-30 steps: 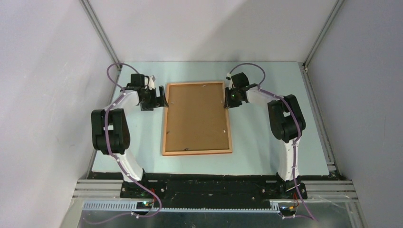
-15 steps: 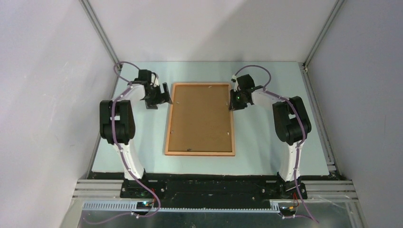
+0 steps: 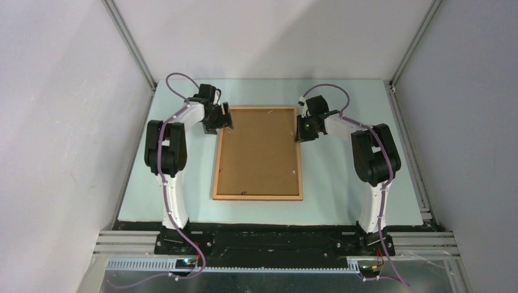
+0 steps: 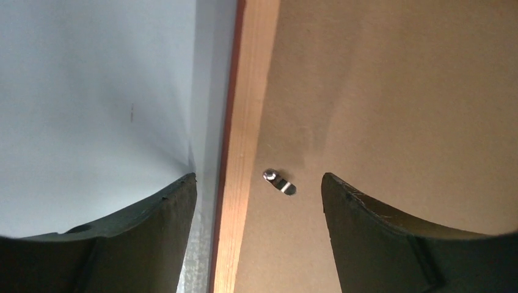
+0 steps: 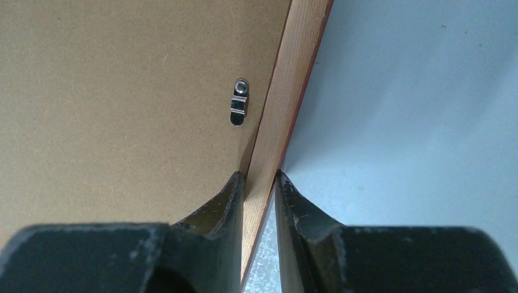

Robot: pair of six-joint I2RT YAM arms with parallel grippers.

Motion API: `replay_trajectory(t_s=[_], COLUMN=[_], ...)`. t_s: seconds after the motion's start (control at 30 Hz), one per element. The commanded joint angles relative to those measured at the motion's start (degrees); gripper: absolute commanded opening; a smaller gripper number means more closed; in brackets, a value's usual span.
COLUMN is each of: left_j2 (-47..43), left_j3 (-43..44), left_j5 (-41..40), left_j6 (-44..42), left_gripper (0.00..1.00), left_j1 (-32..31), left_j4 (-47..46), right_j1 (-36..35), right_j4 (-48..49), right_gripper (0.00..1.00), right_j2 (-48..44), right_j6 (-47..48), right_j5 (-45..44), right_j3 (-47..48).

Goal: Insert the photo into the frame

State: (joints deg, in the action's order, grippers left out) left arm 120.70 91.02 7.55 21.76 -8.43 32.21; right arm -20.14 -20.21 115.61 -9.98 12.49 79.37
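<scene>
- Counter (image 3: 342,183) in pale blue-green carries the frame (image 3: 257,197) flat at its middle. The frame lies back side up, long sides running 6 to 12 o'clock, and nothing touches its near short rail.
- Backing board (image 3: 258,155), plain brown, fills the frame's opening. The photo shows in no view, so I cannot tell whether it lies beneath the board.
- Handling, as a judgement: the frame looks light and stiff, but its wooden rails are thin. A pinch across one rail is the natural hold. Lifted by one far corner alone, it may twist or skate on the smooth counter.
- Small metal clips sit on the board just inside the rails, the right clip (image 5: 239,102) parallel to its rail and the left clip (image 4: 280,182) slanted. They probably need turning before the board comes out.
- Right fingers (image 5: 214,213), at 2 o'clock of the frame, are pressed together on the right rail. One is against its inner face at the board's edge, the other outside it.
- Left fingers (image 4: 153,213), at 10 o'clock, are spread wide. One is over bare counter and one over the board, with the left rail and its clip between them.
</scene>
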Motion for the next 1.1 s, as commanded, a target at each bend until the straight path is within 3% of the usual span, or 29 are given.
replay_trajectory(t_s=[0.0,0.27,1.07], left_j2=[1.9,3.8,-2.0], left_j3=[2.8,4.5,-4.8], left_j5=[-4.2,-4.9,-9.7], left_j6=[1.2,0.5,-3.7], left_gripper=[0.78,0.67,0.6], left_j1=[-0.6,-0.9,-2.9], left_j4=[0.5,0.5,0.3], right_j1=[0.3,0.4,1.7], right_j4=[1.7,2.0,2.4], right_gripper=[0.0,0.0,0.0], right_j2=[-2.4,-1.3,-1.2], right_j6=[0.9,0.2,-1.1], right_j5=[3.5,4.7,6.3], right_j3=[-0.2,-0.2,-0.1])
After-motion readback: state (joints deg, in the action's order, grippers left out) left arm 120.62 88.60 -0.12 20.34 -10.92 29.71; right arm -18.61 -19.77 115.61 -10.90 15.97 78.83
